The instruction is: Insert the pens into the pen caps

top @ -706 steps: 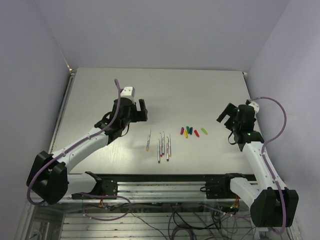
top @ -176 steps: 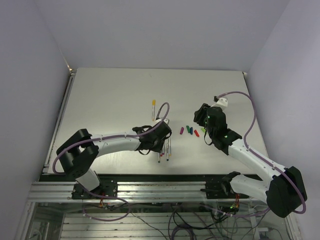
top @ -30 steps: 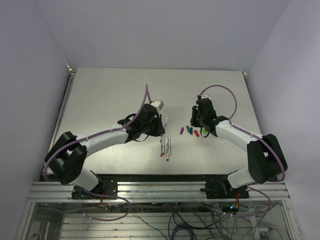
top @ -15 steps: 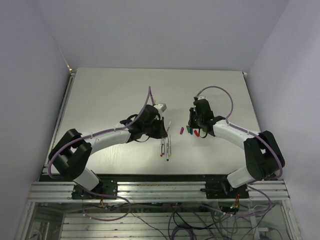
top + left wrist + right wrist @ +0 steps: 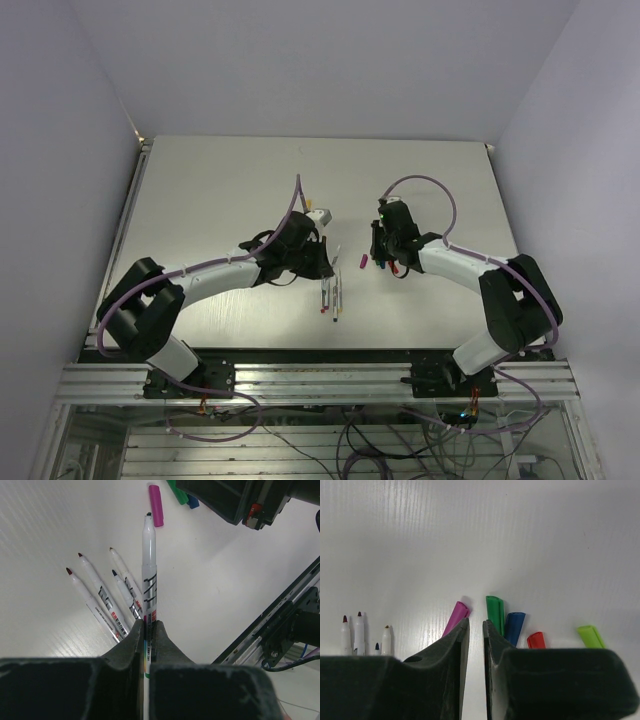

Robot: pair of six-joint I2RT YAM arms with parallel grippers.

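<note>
Above the table (image 5: 200, 180) | left gripper (image 5: 148, 628) clamps a whitish pen (image 5: 148, 565) — dark tip, striped barrel | right gripper (image 5: 476, 625) — grip unclear

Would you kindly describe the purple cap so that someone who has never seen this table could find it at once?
On the table, a short row of caps lies by the right tool. The purple cap is at the row's left end, on the side of the loose pens; it alone is purple and lies slanted, apart from the green cap beside it.
</note>
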